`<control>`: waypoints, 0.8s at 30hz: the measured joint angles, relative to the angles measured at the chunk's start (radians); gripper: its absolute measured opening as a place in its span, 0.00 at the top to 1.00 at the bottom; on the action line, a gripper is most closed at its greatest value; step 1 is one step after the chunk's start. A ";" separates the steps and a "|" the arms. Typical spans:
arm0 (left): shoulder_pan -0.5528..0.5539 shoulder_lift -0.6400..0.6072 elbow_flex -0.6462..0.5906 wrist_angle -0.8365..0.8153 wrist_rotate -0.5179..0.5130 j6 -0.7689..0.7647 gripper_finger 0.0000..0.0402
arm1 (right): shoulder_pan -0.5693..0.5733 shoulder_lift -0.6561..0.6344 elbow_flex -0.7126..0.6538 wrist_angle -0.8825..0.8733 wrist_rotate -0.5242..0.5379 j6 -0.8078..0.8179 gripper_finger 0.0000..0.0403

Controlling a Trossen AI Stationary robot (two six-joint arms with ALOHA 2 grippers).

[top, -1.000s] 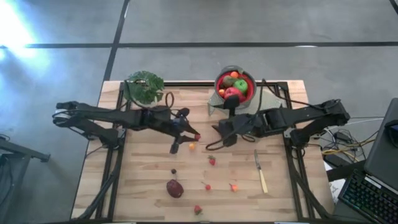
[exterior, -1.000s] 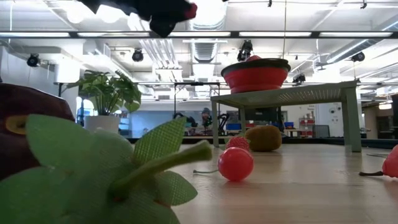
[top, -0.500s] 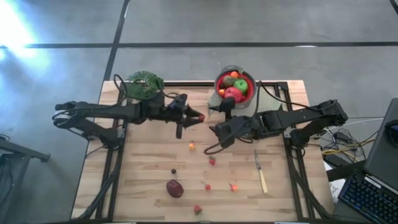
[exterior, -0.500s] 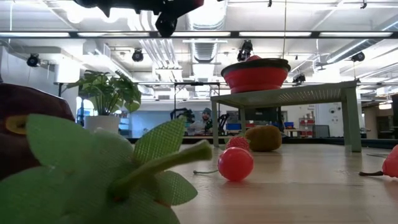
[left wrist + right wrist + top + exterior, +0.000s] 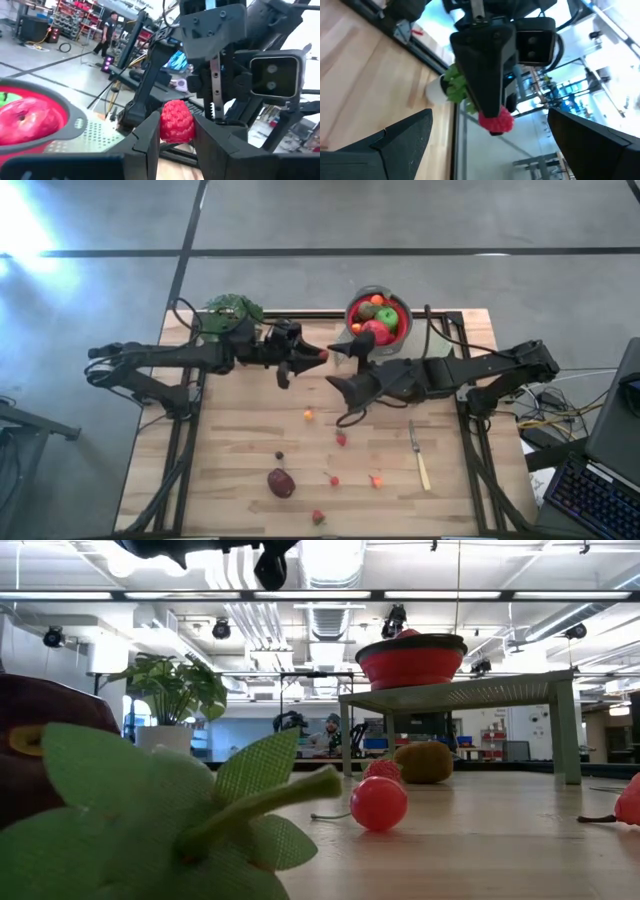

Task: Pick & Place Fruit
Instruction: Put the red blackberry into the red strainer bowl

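One raspberry (image 5: 177,121), pinched by left gripper (image 5: 318,356), has moved nearer the bowl (image 5: 378,318).

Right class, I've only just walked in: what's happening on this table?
A two-armed robot is sorting toy fruit. The left gripper is shut on a small bumpy red berry, held in the air beside the red bowl of fruit on its raised metal stand. The right gripper hangs open nearby, empty. A maroon plum and several small red and orange pieces lie on the wooden table.
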 joint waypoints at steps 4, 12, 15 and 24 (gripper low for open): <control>0.000 0.000 0.000 0.043 0.008 -0.024 0.73 | -0.003 0.000 0.000 0.047 0.000 -0.024 0.03; 0.000 0.000 0.047 0.048 0.011 0.013 0.73 | -0.025 0.000 0.000 0.067 0.001 -0.026 0.12; 0.000 0.013 0.068 0.046 0.014 0.030 0.73 | -0.035 0.000 0.000 0.078 0.000 -0.023 0.20; -0.001 0.086 0.105 0.037 0.050 0.023 0.73 | -0.041 -0.001 0.000 0.090 0.001 -0.030 0.41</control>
